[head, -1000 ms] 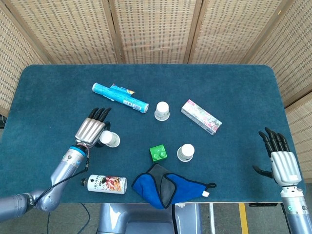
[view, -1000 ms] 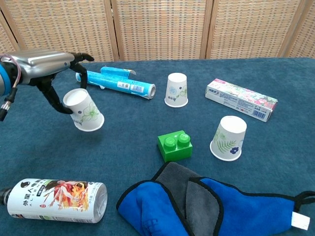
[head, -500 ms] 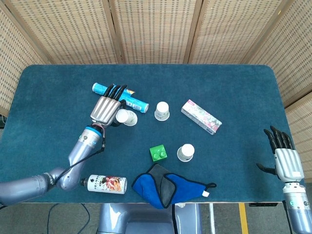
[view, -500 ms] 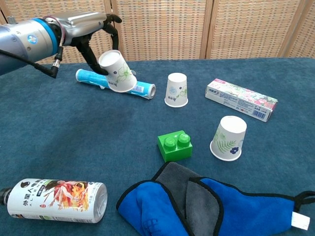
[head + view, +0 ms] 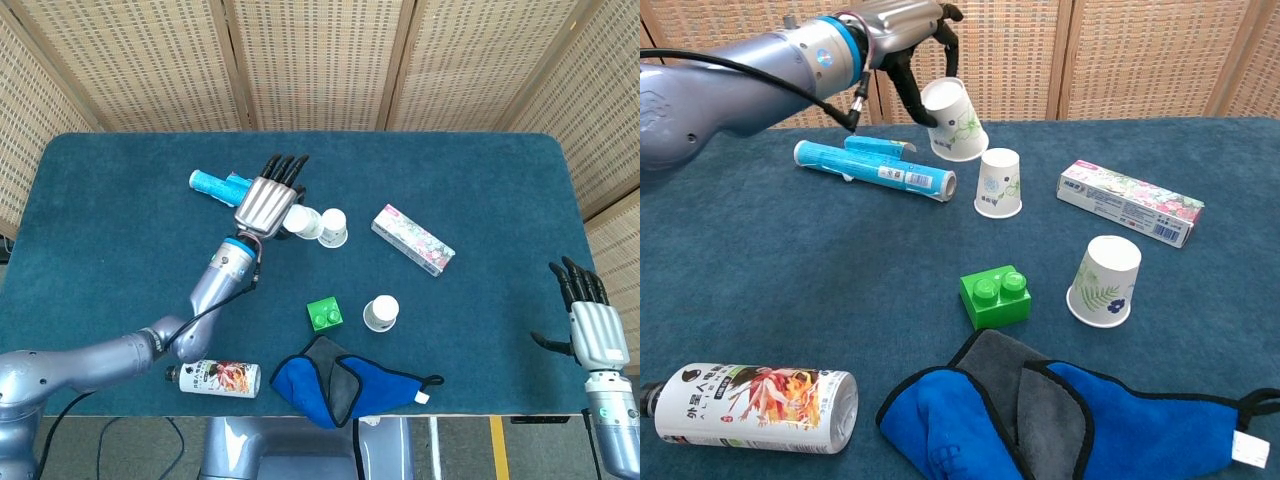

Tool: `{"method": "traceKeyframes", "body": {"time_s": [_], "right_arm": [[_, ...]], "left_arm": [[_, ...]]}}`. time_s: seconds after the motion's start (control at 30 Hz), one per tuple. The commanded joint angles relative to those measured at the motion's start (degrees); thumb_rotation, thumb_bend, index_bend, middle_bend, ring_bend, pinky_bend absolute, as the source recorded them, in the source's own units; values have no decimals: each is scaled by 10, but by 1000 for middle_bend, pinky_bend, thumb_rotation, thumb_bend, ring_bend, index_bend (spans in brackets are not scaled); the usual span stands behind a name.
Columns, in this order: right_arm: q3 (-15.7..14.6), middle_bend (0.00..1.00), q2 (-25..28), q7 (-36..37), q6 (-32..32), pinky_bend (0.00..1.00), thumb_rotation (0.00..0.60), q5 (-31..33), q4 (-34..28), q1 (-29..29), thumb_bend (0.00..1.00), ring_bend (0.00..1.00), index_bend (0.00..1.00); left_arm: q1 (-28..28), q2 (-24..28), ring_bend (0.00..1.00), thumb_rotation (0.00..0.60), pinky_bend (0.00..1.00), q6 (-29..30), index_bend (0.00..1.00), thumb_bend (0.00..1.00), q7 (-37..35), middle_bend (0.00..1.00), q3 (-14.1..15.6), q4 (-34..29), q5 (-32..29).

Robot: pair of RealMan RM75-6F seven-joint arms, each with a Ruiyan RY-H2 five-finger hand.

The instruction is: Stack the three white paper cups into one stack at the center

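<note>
The left hand (image 5: 902, 18) grasps a white paper cup (image 5: 954, 121) and has carried it, over the past second, from the table's left side up and across to hover tilted, mouth down, just left of and above the upturned middle cup (image 5: 999, 183) near the table's centre. The carried cup is clear of the table (image 5: 100, 200) and, as far as can be judged, not yet over the target; the judgement is that the first stacking is imminent but needs further travel right and levelling before lowering. The third cup (image 5: 1105, 281) stands inverted toward the front edge, right of the green block (image 5: 996, 296), untouched.

The right hand (image 5: 596, 332) is over the table's right edge, fingers apart and empty, drifted slightly to the right.

The chest view shows the carried cup's tilt and its height above the table; the head view flattens this, making the two cups appear nearly touching. Only the head view shows the right hand. The blue tube (image 5: 876, 167), toothpaste box (image 5: 1130, 202), bottle (image 5: 750, 406) and blue cloth (image 5: 1060, 420) lie unmoved.
</note>
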Motion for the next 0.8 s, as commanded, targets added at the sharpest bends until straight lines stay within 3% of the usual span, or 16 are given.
{"method": "traceKeyframes", "body": {"time_s": [0.03,0.4,0.8], "right_arm": [[2,0,3,9,-5,0,600,3,3,1,59,0,46],[12,0,8,45,-10,0,600,17,17,-1,60,0,47],[17,0,12,64,-12,0,600,24,23,-3,60,0,47]], "left_arm": [[-40,-34,0,600,31,-22,492,189,-2,0,-13,49,-7],[-102,-79,0,600,31,-66,480,186,18,0,-17,135,-44],[-130,-106,0,600,31,-82,480,185,16,0,-7,192,-50]]}}
